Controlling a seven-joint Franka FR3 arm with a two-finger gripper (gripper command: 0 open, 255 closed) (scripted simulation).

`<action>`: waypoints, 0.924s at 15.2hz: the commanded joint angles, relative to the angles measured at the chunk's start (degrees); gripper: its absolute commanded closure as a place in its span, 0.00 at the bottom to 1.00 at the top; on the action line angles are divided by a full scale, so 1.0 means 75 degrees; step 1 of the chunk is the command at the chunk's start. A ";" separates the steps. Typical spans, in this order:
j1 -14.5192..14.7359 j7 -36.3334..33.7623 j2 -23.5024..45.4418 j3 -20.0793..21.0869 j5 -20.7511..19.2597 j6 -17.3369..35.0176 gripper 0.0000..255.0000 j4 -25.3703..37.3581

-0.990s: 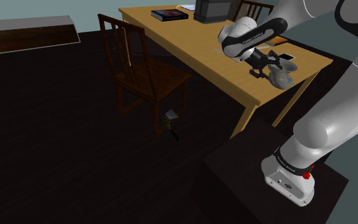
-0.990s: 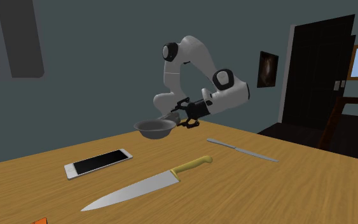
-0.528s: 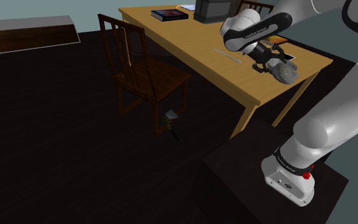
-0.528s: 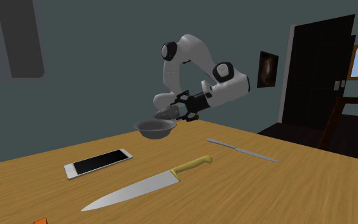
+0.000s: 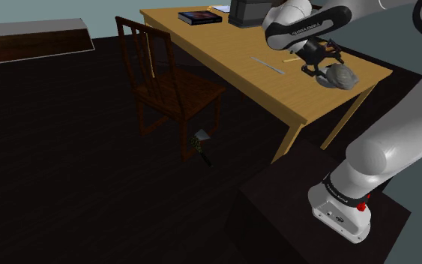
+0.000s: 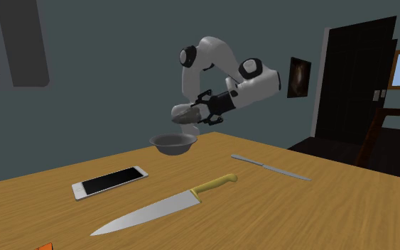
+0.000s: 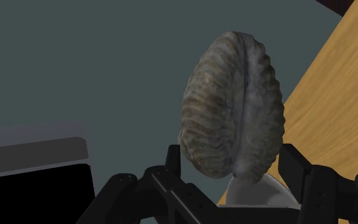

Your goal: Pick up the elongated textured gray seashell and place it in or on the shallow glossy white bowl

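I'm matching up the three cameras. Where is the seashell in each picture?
Shoulder view: the seashell is at upper right, over the table's end nearest the stand.
Second exterior view: it is in the middle of the upper half, above the bowl.
Wrist view: it stands on end in the gripper.
Shared landmark: the wooden table.

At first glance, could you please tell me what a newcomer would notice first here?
The ribbed grey shell, clasped in the black claw, hangs above the grey bowl at the far edge of the table in the second exterior view. Nearer that camera lies a knife beside a phone.
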State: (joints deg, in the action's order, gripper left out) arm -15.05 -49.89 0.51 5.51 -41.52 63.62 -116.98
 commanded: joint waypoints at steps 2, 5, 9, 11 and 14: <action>0.0010 0.0175 -0.0104 0.0010 -0.0062 -0.0197 1.00 0.0145; 0.0021 0.0368 -0.0191 0.0021 -0.0137 -0.0409 1.00 0.0328; -0.0116 0.0770 0.0104 -0.0116 -0.0465 -0.0423 1.00 0.0875; -0.0256 0.1047 0.0471 -0.0253 -0.0720 -0.0308 1.00 0.1335; -0.0457 0.1473 0.1061 -0.0443 -0.1066 -0.0153 1.00 0.2101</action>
State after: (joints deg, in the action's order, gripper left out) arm -17.79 -40.27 7.28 2.83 -48.36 61.88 -102.95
